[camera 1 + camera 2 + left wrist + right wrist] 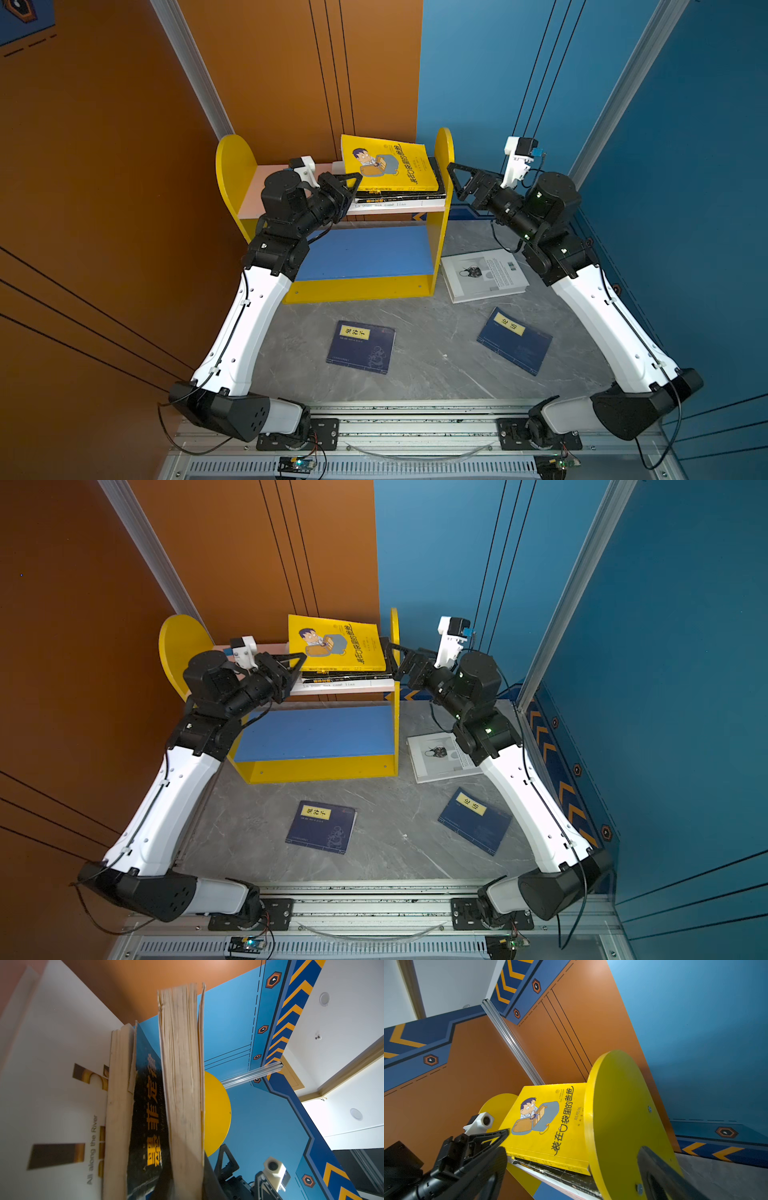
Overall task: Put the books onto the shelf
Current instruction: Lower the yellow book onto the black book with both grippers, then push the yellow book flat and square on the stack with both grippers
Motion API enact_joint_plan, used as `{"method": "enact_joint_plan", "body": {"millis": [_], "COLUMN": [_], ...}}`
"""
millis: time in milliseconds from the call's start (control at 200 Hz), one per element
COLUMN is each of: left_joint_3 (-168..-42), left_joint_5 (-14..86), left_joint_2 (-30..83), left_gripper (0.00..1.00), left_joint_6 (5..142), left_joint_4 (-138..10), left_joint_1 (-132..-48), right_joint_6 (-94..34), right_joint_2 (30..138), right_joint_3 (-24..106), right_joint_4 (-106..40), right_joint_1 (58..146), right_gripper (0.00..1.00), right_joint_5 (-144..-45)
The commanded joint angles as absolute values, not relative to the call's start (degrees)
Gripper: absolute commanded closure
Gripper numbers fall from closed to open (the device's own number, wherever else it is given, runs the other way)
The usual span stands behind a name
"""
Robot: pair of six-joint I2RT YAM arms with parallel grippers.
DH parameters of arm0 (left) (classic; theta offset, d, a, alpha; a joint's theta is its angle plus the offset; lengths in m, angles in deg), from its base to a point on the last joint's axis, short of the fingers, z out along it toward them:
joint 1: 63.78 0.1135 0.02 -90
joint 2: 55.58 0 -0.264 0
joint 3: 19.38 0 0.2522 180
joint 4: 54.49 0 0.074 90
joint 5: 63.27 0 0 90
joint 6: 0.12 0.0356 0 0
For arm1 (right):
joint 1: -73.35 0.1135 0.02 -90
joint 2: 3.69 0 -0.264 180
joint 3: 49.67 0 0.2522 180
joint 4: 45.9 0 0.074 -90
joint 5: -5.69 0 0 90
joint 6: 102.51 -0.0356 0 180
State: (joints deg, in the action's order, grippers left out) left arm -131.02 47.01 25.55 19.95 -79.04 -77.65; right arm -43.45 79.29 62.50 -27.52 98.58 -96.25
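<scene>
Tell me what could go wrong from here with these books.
The yellow book lies askew atop the black book; a nudge from the shut left end effector at its corner might slide it off. The open right end effector hangs at a side panel of the shelf, so a sideways move could knock it.

Yellow book tilted atop black book, white book on shelf; two navy books, grey book on floor.
</scene>
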Motion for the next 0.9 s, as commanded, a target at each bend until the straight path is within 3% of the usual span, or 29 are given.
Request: {"method": "enact_joint_plan", "body": {"millis": [0, 896], "left_joint_3": [-134.12, -136.32], "left_joint_5": [49.37, 53.91], "left_joint_2": [25.35, 26.86], "left_gripper": [1.00, 1.00], "left_joint_6": [18.99, 17.81], "left_joint_4": [-73.93, -77.79], "left_joint_1": [-77.11, -78.80], "right_joint_6": [-41.16, -41.52], "right_joint_2": [79.68, 86.01], "right_joint_3": [65.47, 69.53], "right_joint_4": [-25.42, -21.43], "right_joint_1": [99.34, 101.63], "right_gripper": [0.00, 0.02], "right_joint_5": [-93.55, -90.42]}}
